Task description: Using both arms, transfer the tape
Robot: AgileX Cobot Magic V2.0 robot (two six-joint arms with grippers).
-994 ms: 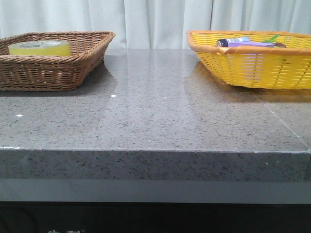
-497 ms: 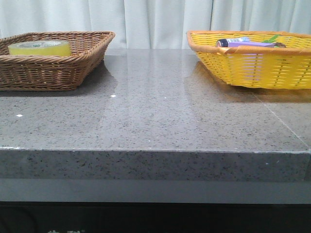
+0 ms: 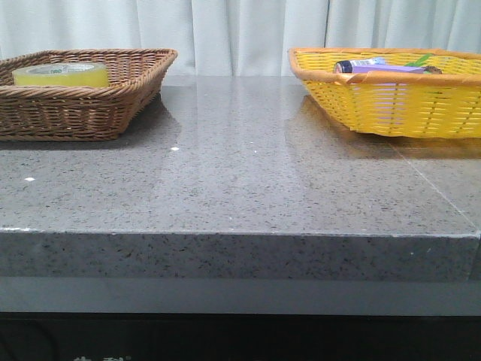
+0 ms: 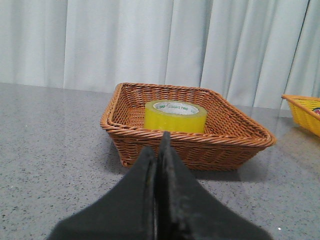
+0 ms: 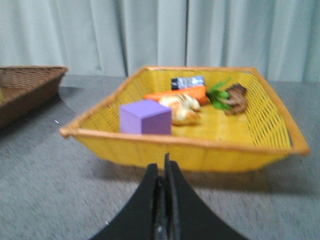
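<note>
- Yellow and translucent, the tape lies flat inside the brown wicker basket, its white inner core printed in green facing up.
- From the front view the tape shows just above the near rim of the brown wicker basket, toward that basket's left end.
- That basket sits at the far left of the grey speckled stone table; a yellow woven basket sits at the far right, well apart from it.
- Neither arm appears in the front view.
- In the left wrist view the left gripper has its two black wedge fingers pressed together with nothing between them, and it points at the near wall of the brown basket, short of the tape.
- In the right wrist view the right gripper has its fingers together too, holding nothing, and its tips point at the near wall of the yellow basket.
- Inside the yellow basket a purple block sits near the front rim.
- Just behind the block lie a pale bread-like piece and a carrot with green leaves.
- A brown lumpy item rests beside the leaves, and a dark packet lies against the far wall; that view is blurred, so I cannot tell what these two are.
- White curtains hang behind the table.
</note>
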